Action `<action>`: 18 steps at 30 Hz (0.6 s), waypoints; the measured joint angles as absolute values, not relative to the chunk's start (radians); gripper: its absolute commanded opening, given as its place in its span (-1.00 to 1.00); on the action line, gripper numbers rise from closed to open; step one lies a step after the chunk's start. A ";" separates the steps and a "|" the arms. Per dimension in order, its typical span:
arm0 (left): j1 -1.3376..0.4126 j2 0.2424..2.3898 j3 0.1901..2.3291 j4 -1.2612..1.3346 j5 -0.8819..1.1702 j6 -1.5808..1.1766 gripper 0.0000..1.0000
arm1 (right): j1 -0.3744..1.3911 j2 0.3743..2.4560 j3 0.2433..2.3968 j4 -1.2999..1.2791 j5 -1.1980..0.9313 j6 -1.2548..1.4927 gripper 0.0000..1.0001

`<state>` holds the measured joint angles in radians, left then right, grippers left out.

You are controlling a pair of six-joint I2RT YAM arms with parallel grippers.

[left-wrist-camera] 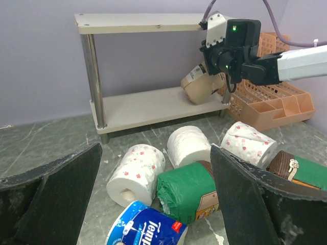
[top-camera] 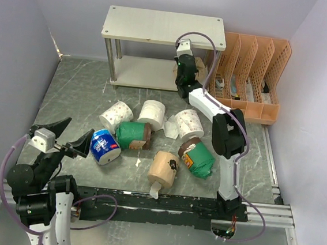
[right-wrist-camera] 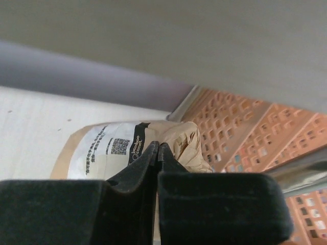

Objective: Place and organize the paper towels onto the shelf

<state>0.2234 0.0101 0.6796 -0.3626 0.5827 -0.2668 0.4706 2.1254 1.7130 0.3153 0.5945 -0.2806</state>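
Note:
The shelf (top-camera: 161,27) stands at the back. On the right end of its lower board, a tan wrapped paper towel roll (left-wrist-camera: 200,84) sits tilted. My right gripper (right-wrist-camera: 158,146) is shut, its tips right against this roll; whether they pinch the wrapper is hidden. On the table lie a floral white roll (top-camera: 115,115), a plain white roll (top-camera: 152,114), a second floral roll (top-camera: 187,123), a green roll (top-camera: 132,135), a blue-white roll (top-camera: 105,146), a tan roll (top-camera: 163,167) and another green roll (top-camera: 199,158). My left gripper (top-camera: 69,135) hangs open just left of the blue-white roll, holding nothing.
An orange perforated file organizer (top-camera: 251,79) stands right beside the shelf, close to my right arm. Purple walls close in the table on the left, back and right. A black rail (top-camera: 161,202) runs along the near edge.

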 measured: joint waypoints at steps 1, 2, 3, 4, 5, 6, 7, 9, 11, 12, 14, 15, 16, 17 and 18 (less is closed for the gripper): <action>0.223 0.010 0.680 -0.363 0.583 -0.267 0.98 | 0.470 2.130 1.709 0.343 0.606 -0.303 -1.00; 0.223 0.010 0.680 -0.363 0.583 -0.267 0.98 | 0.471 2.137 1.703 0.379 0.624 -0.334 -1.00; 0.223 0.010 0.680 -0.363 0.583 -0.267 0.98 | 0.471 2.141 1.698 0.409 0.636 -0.356 -1.00; 0.223 0.010 0.680 -0.362 0.583 -0.267 0.98 | 0.471 2.151 1.696 0.447 0.651 -0.389 -1.00; 0.223 0.010 0.680 -0.362 0.583 -0.267 0.98 | 0.472 2.157 1.697 0.471 0.660 -0.410 -1.00; 0.223 0.010 0.680 -0.362 0.583 -0.267 0.98 | 0.474 2.167 1.699 0.499 0.670 -0.430 -1.00; 0.223 0.010 0.680 -0.362 0.583 -0.267 0.98 | 0.476 2.177 1.705 0.521 0.678 -0.449 -1.00; 0.223 0.010 0.680 -0.362 0.583 -0.267 0.98 | 0.478 2.201 1.731 0.552 0.688 -0.482 -1.00; 0.223 0.010 0.680 -0.362 0.583 -0.267 0.98 | 0.481 2.218 1.744 0.580 0.697 -0.503 -1.00; 0.223 0.010 0.680 -0.362 0.583 -0.267 0.98 | 0.483 2.223 1.747 0.594 0.700 -0.508 -1.00; 0.223 0.010 0.680 -0.362 0.583 -0.267 0.98 | 0.486 2.229 1.748 0.612 0.708 -0.514 -1.00; 0.223 0.010 0.680 -0.362 0.583 -0.267 0.98 | 0.489 2.234 1.748 0.621 0.710 -0.517 -0.97; 0.223 0.010 0.680 -0.362 0.583 -0.267 0.98 | 0.492 2.238 1.749 0.631 0.715 -0.517 -0.84; 0.223 0.010 0.680 -0.362 0.583 -0.267 0.98 | 0.497 2.242 1.749 0.641 0.717 -0.519 -0.69; 0.223 0.010 0.680 -0.362 0.583 -0.267 0.98 | 0.501 2.247 1.749 0.651 0.723 -0.522 -0.44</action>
<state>0.2234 0.0101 0.6796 -0.3618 0.5835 -0.2672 0.5014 2.2471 1.7489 0.6510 0.7235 -0.5217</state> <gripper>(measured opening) 0.990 0.058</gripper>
